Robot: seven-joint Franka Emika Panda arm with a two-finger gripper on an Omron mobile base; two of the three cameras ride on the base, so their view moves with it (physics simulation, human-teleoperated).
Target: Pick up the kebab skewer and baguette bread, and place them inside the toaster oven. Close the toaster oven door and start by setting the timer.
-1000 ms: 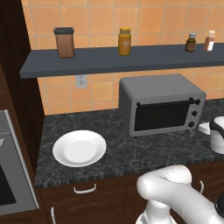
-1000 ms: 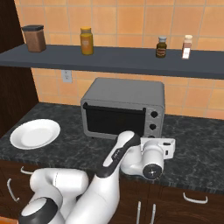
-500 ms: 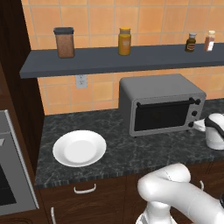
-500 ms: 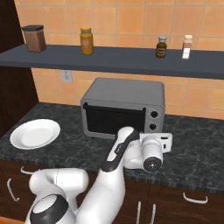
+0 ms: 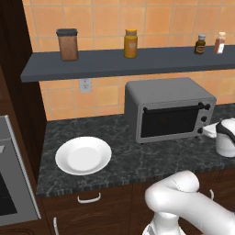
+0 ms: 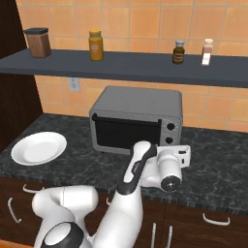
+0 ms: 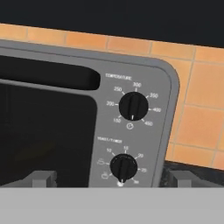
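The grey toaster oven [image 5: 170,94] [image 6: 138,104] stands on the dark counter with its dark glass door [image 5: 170,122] [image 6: 125,134] [image 7: 43,135] shut. My gripper [image 6: 183,153] [image 5: 210,131] [image 7: 113,177] hovers open just in front of the oven's right knob column, holding nothing. In the hand view the temperature knob [image 7: 133,106] is straight ahead and the timer knob [image 7: 123,167] sits low between my fingertips [image 7: 41,177]. The kebab skewer and the baguette bread are out of view.
A bare white plate [image 5: 83,155] [image 6: 38,147] lies on the counter left of the oven. A dark shelf [image 5: 124,64] above carries jars and spice bottles. The steel wall oven [image 5: 11,183] stands at far left. A wall outlet [image 5: 85,85] is behind.
The hand has risen slightly and edged closer to the oven's knob side. The jaws stay open; oven and plate have not moved.
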